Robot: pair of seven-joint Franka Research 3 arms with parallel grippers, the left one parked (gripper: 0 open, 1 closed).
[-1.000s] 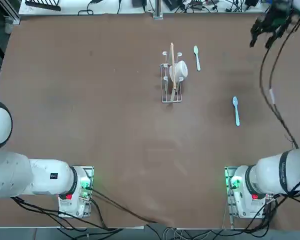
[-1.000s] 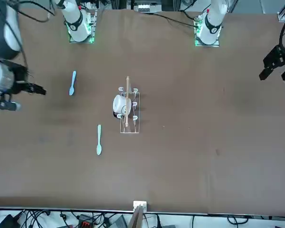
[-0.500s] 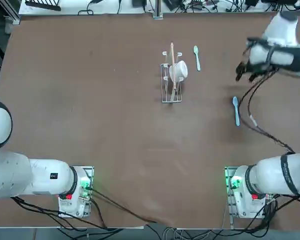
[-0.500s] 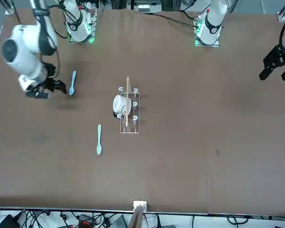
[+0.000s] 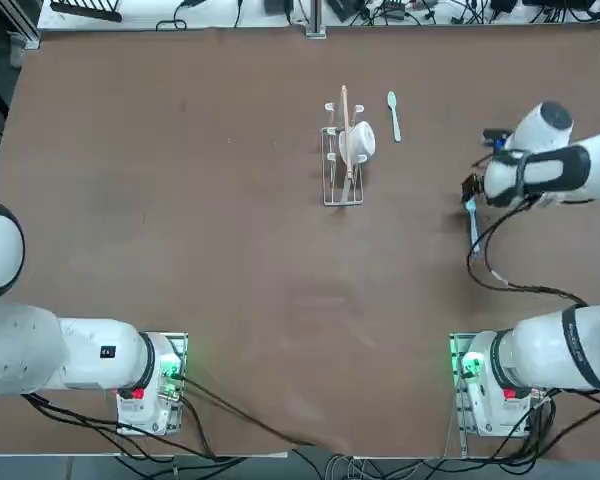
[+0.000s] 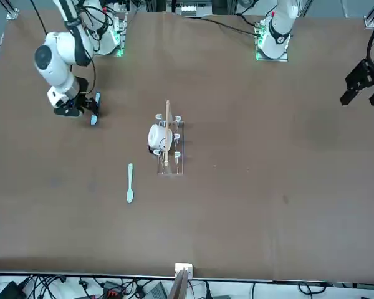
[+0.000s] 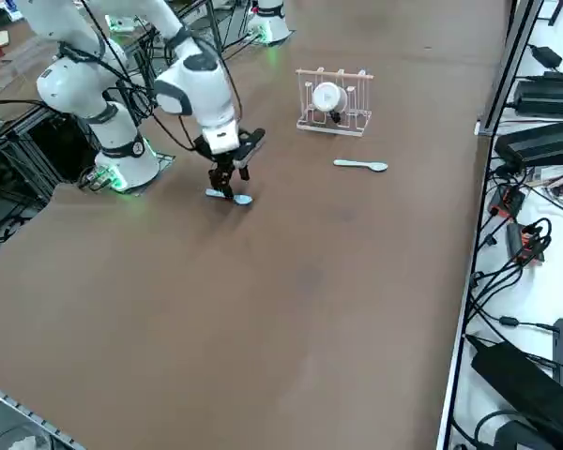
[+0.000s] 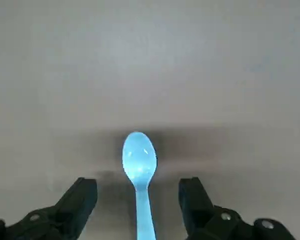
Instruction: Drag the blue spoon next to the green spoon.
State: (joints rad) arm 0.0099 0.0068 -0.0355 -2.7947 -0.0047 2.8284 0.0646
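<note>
**Claw poised over the blue spoon, drag not yet begun**

Your right claw [image 8: 139,200] hangs low over the blue spoon [image 8: 139,165], fingers spread wide with the handle running between them and clear of both. In the wrist view the oval bowl sits just beyond the fingertips [image 8: 85,192], and neither pad touches the plastic. From the side, the claw [image 7: 227,187] looks very near the counter [image 7: 338,281], right at the bowl end of the blue spoon [image 7: 233,197].

The blue spoon [image 5: 472,225] lies on the right part of the counter, handle pointing back toward your arm's base. The green spoon [image 5: 393,113] lies farther out, well apart from it, just beside the wire rack [image 5: 344,160] that holds a white cup [image 5: 360,140]. The front view shows the same spread: green spoon [image 6: 129,184] near the rack [image 6: 168,146], blue spoon [image 6: 95,107] under the claw.

You seem to be at the approach-and-settle step; the task itself is hardly started. Next, you'll likely need to come down the last bit and either pinch the handle or press on it, then slide it across toward the green spoon. Steer to the side of the green spoon away from the rack.
</note>
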